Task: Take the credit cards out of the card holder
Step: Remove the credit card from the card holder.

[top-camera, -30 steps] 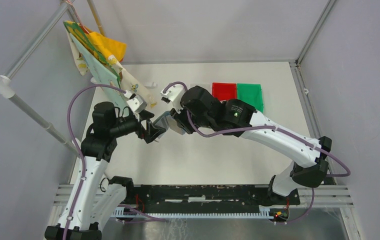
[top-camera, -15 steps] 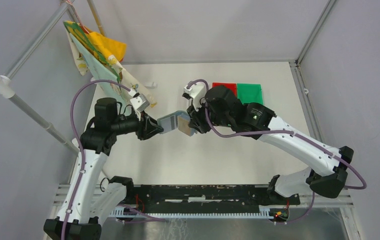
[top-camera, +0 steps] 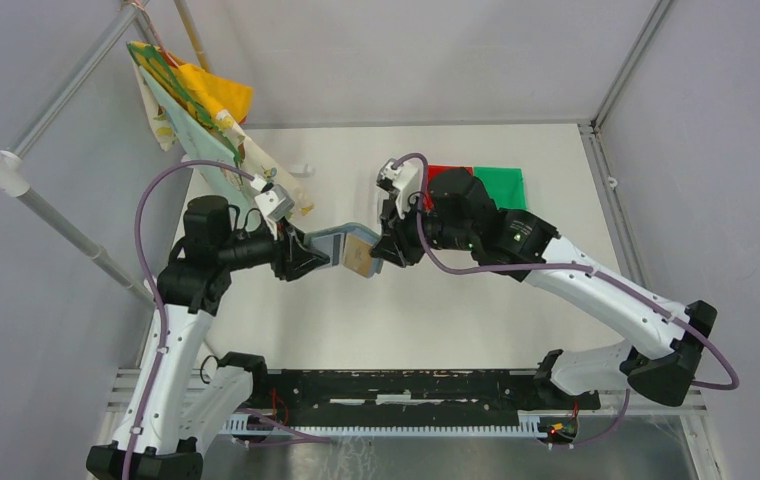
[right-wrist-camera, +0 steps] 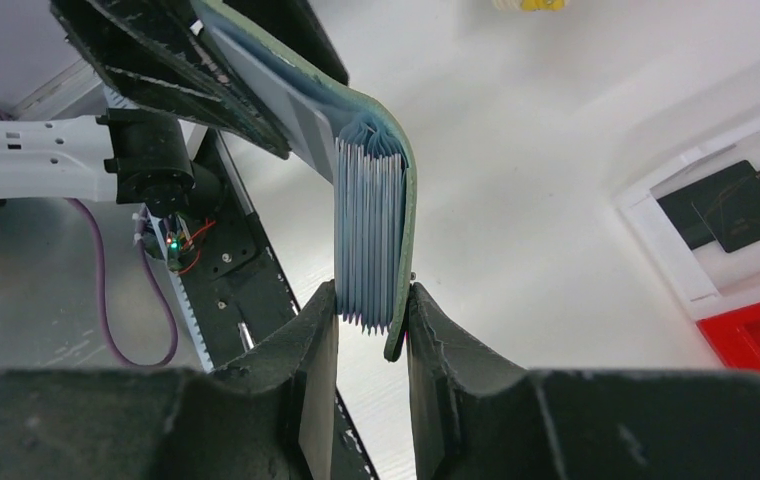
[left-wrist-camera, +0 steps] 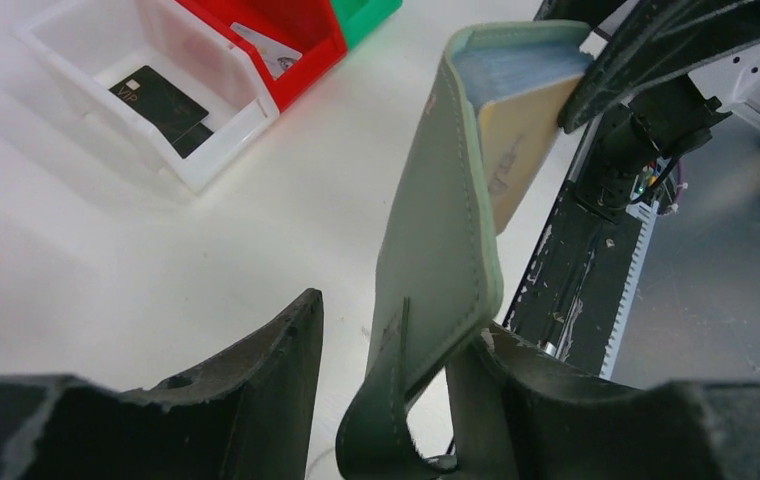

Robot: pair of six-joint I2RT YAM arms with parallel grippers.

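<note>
The grey-green card holder (top-camera: 334,242) hangs in the air, stretched open between my two grippers. My left gripper (top-camera: 306,262) is closing on its left flap (left-wrist-camera: 436,230). My right gripper (top-camera: 384,250) is shut on the other end, pinching the blue-grey pleated pockets (right-wrist-camera: 366,240) and the cover. The tan-gold card (top-camera: 359,256) shows at the holder's right end; in the left wrist view (left-wrist-camera: 516,150) it lies under the pockets, its end by the right fingers. The black card (left-wrist-camera: 161,100) lies in the white bin (left-wrist-camera: 76,40). The silvery-white card (left-wrist-camera: 271,50) lies in the red bin (left-wrist-camera: 301,30).
The red bin (top-camera: 446,178) and a green bin (top-camera: 501,185) stand at the back of the table behind my right arm. A patterned cloth bag (top-camera: 196,100) hangs on a pole at the back left. The black rail (top-camera: 406,385) runs along the near edge.
My right gripper has drawn to the right and back, away from the left one. The holder has opened out wider between them and the tan-gold card has come into clearer sight.
</note>
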